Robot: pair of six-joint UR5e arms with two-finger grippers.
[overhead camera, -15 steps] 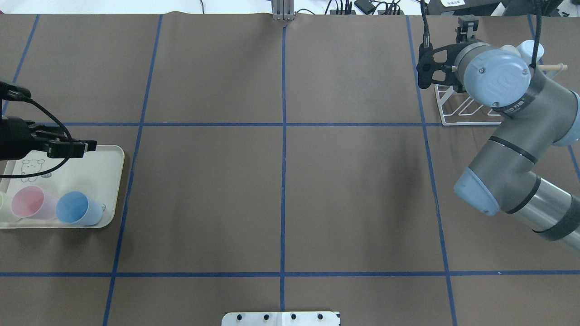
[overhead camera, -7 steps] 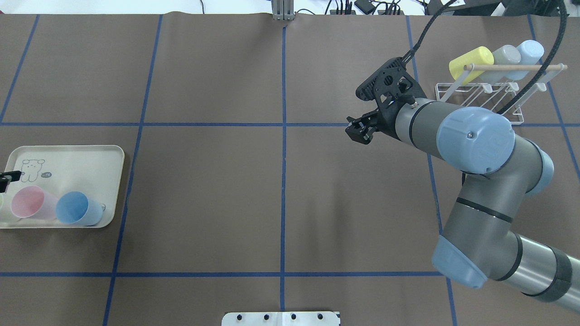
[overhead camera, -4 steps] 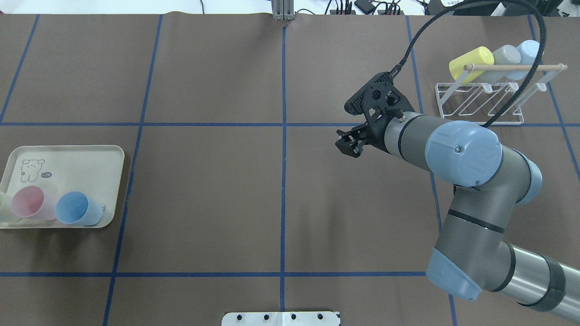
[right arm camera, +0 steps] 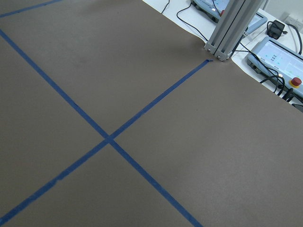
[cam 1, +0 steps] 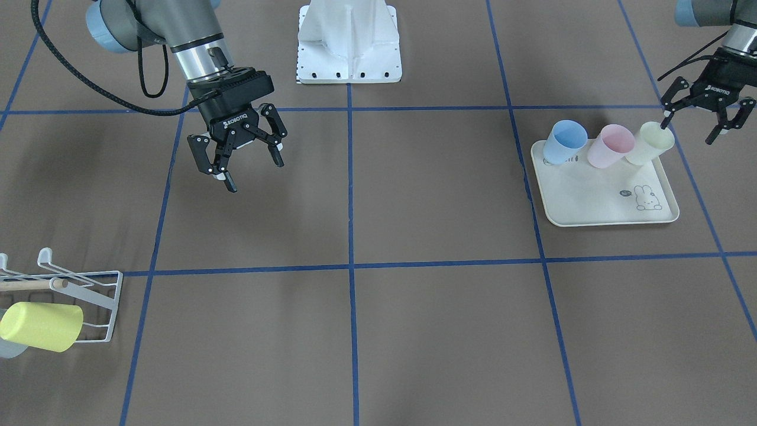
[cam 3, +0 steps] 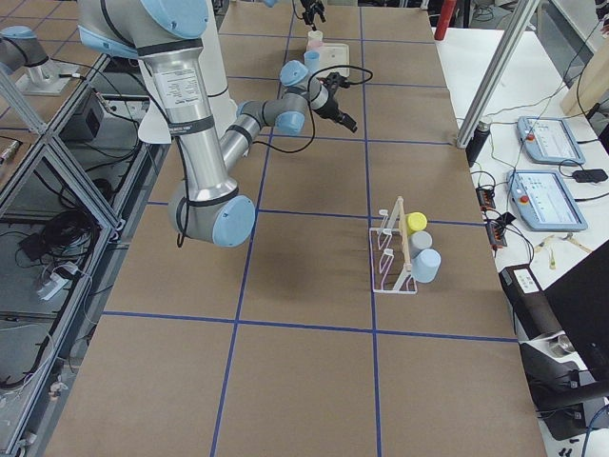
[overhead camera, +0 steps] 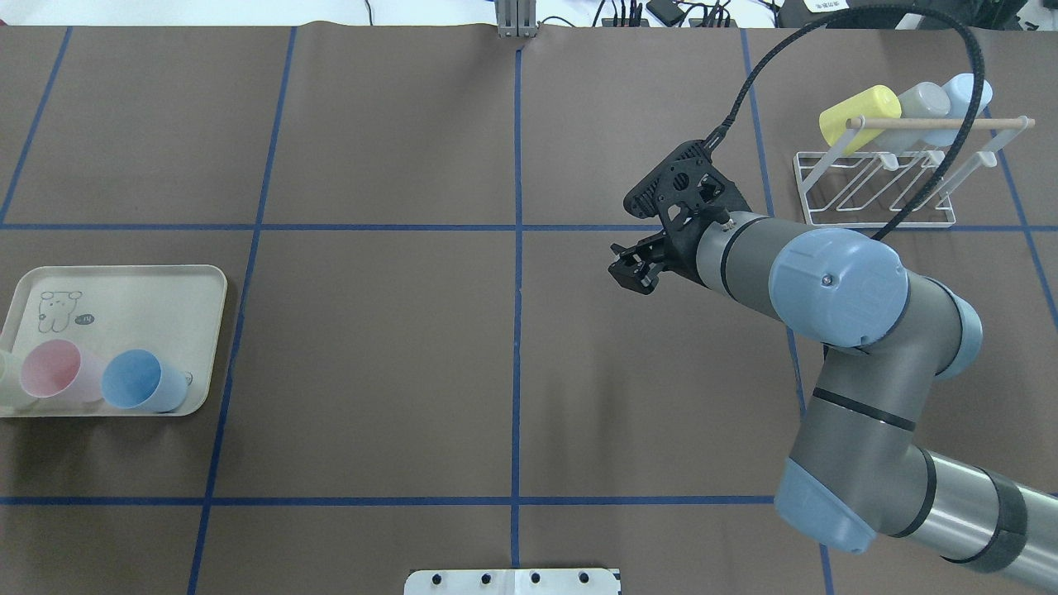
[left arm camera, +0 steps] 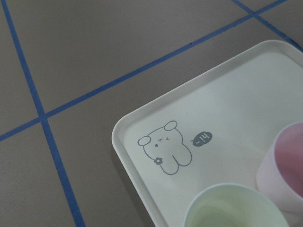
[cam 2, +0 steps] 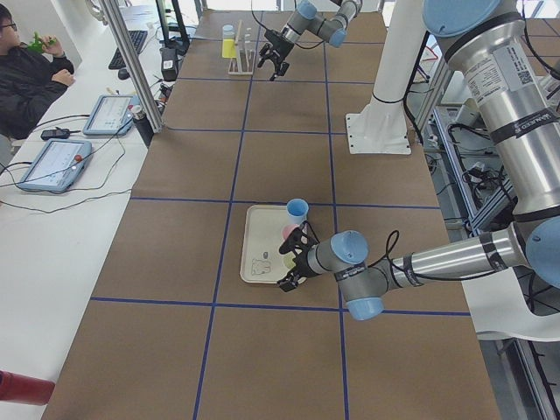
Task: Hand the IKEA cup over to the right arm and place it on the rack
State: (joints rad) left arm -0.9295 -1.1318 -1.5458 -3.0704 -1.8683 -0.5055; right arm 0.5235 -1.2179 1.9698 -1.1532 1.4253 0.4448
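Note:
Three cups stand at the near end of the cream tray [overhead camera: 124, 289]: blue [overhead camera: 136, 380], pink [overhead camera: 54, 368] and pale green [cam 1: 650, 142]. My left gripper [cam 1: 689, 131] is open and empty, right by the pale green cup, with one fingertip over its rim. The left wrist view shows that cup [left arm camera: 232, 208] close below. My right gripper [cam 1: 254, 174] is open and empty, above the bare mat right of the table's centre; it also shows in the overhead view [overhead camera: 632, 268]. The white wire rack [overhead camera: 868, 186] stands at the far right.
A yellow cup [overhead camera: 860, 111], a grey cup [overhead camera: 922, 99] and a light-blue cup [overhead camera: 963, 91] hang on the rack. The right arm's black cable loops over the rack. A white base plate [cam 1: 349, 41] sits at the robot's side.
My right arm has swung away from the rack toward the table's middle, leaving the yellow cup on it. My left gripper has drawn back off the overhead view's left edge.

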